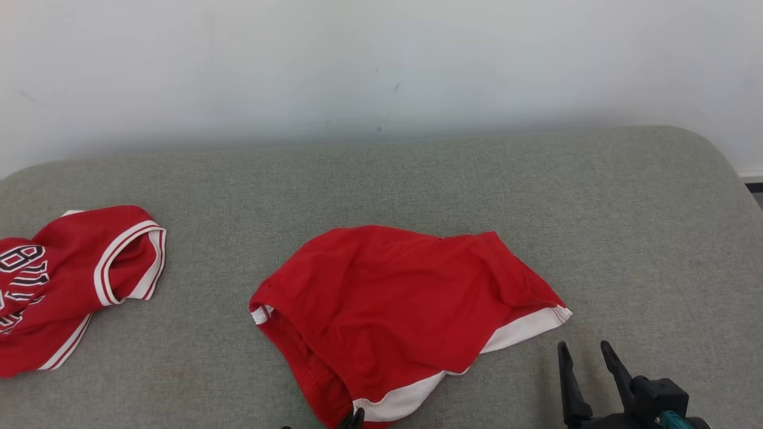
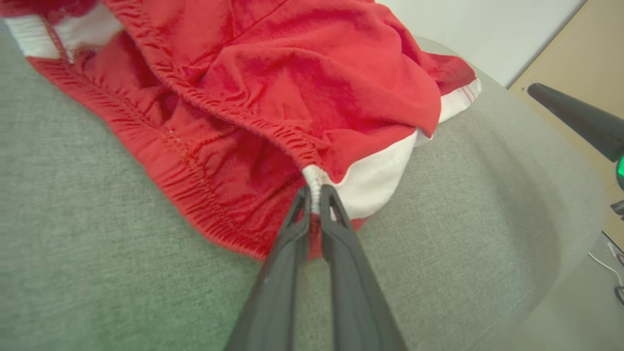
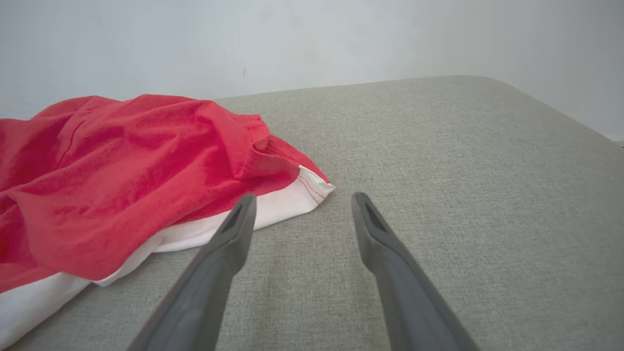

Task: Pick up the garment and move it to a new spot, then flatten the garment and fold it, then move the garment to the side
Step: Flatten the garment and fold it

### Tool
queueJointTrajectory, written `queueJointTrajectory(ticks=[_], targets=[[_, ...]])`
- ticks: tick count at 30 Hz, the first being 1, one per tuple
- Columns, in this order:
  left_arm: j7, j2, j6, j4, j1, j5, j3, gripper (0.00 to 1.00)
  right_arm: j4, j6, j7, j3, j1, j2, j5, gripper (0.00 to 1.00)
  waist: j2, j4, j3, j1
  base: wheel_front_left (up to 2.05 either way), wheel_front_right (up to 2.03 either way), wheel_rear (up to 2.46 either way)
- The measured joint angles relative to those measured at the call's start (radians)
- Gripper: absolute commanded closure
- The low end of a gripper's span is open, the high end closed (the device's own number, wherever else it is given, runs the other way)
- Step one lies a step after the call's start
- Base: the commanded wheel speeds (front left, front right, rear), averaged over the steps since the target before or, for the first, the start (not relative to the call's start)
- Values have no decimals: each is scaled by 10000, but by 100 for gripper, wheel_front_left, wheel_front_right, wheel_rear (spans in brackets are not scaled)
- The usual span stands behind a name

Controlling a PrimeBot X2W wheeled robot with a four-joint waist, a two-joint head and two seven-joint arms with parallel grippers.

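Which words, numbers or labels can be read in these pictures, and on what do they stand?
Red jersey: black letters edged in white, crumpled and cut off by the picture's edge; too incomplete to read.
Red shorts: no text, label or number visible.
Grey cushion: no text.

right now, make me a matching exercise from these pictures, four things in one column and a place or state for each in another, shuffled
1 red shorts
2 red jersey
3 left gripper
4 right gripper

a open, beside the shorts' white hem
b far left of the cushion
c shut on a white edge of the shorts
d crumpled in the middle of the cushion

Pairs: 1-d, 2-b, 3-c, 4-a
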Motion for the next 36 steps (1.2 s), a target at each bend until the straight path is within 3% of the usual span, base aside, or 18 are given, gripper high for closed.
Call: queueJointTrajectory(ticks=[5,9,15,20,21,22,23,29,36], targets=[[2,113,-4,-257,-30,-100,278,100,-65,0,0,52,-7,13,228,0,0,155,55,2,0,0,0],[0,485,-2,-915,124,-46,1208,100,-148,0,-2,38,1,10,322,0,0,325,105,1,0,0,0],[0,999,-2,-1501,659,326,1776,100,-207,0,-2,355,122,17,368,0,0,531,131,1,0,0,0],[0,1087,-4,-1444,1107,336,1655,100,-142,0,-2,886,416,-38,94,0,-1,560,42,1,0,0,0],[0,1080,-4,-1369,1150,349,1595,92,-86,0,0,1039,483,-81,42,0,0,565,11,1,0,0,0],[0,1051,-4,-1323,1176,355,1595,30,-61,0,0,1129,584,-128,23,0,0,575,-26,1,0,0,0],[0,999,-4,-1269,1197,341,1624,0,-29,0,0,1185,653,-184,-23,0,0,585,-66,1,0,0,0],[0,777,-4,-1340,1327,430,1634,0,33,0,0,1383,754,-704,-318,0,0,683,-265,0,0,0,0],[0,930,-2,-1302,1310,443,1538,0,435,0,-2,1737,296,-1147,-439,0,0,808,-266,0,0,0,0]])
